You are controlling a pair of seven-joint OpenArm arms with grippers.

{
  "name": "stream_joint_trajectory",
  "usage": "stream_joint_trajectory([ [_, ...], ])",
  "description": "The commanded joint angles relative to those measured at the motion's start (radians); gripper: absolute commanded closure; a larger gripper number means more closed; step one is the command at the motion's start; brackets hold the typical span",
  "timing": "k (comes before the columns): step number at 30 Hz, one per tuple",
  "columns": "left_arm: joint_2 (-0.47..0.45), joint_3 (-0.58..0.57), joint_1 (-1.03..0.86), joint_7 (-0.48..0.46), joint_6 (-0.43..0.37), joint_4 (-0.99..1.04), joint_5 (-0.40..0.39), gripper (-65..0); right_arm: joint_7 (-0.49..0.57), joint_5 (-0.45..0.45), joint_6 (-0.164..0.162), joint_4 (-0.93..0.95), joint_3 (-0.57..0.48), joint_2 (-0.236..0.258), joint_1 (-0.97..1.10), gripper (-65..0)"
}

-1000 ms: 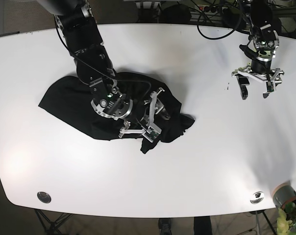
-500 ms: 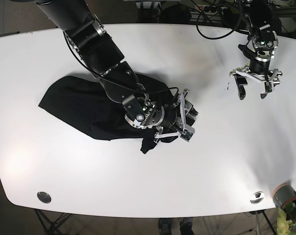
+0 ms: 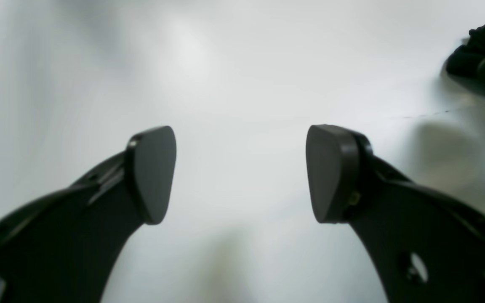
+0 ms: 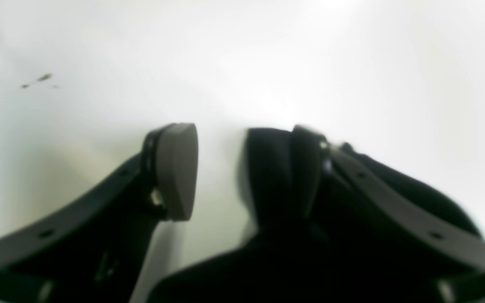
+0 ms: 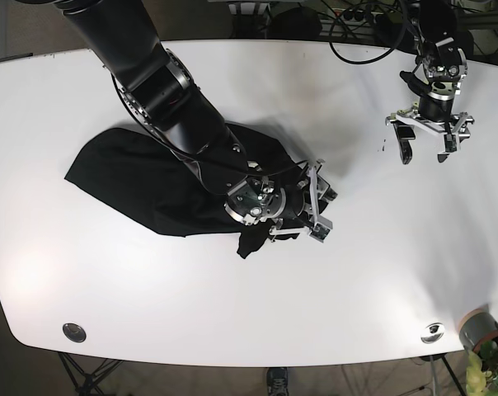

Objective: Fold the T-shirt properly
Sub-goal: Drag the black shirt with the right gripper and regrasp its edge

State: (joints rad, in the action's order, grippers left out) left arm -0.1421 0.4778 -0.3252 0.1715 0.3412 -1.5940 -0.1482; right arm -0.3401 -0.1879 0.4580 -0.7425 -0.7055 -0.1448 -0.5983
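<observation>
Black T-shirt [image 5: 142, 177] lies crumpled on the white bench [image 5: 257, 313], left of centre. Right tool [image 5: 319, 206] sits at the shirt's right edge, jaws spread, fabric against one finger [image 4: 305, 168]. Left tool [image 5: 425, 140] hovers spread over bare bench, well apart from the shirt.
</observation>
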Motion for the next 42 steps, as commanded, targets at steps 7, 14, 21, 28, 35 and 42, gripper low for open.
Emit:
stream_joint_trajectory([
  [7, 0.000, 0.006, 0.002, -0.025, 0.002, -0.016, -0.011, -44.6, 0.123, -0.014, 0.002, 0.091, 0.007, -0.005, -0.041, -34.1],
  [14, 0.000, 0.006, 0.002, -0.025, 0.002, -0.015, -0.011, -44.6, 0.210, -0.012, 0.002, 0.186, 0.001, -0.003, -0.039, -33.9],
  [21, -0.001, 0.009, 0.002, -0.025, 0.002, -0.015, -0.011, -44.6, 0.289, 0.089, -0.035, 0.234, 0.002, -0.005, -0.024, -33.5],
  [28, -0.003, 0.011, 0.002, -0.025, 0.002, -0.013, -0.011, -44.6, 0.293, 0.207, -0.121, 0.200, 0.004, -0.006, 0.008, -23.5],
  [35, -0.006, 0.011, 0.002, -0.025, 0.002, -0.013, -0.011, -44.6, 0.241, 0.206, -0.124, 0.137, 0.008, -0.005, 0.018, -2.2],
  [42, -0.004, 0.008, 0.002, -0.025, 0.002, -0.013, -0.011, -44.6, 0.078, 0.213, -0.124, -0.130, 0.010, 0.004, 0.077, -2.4],
])
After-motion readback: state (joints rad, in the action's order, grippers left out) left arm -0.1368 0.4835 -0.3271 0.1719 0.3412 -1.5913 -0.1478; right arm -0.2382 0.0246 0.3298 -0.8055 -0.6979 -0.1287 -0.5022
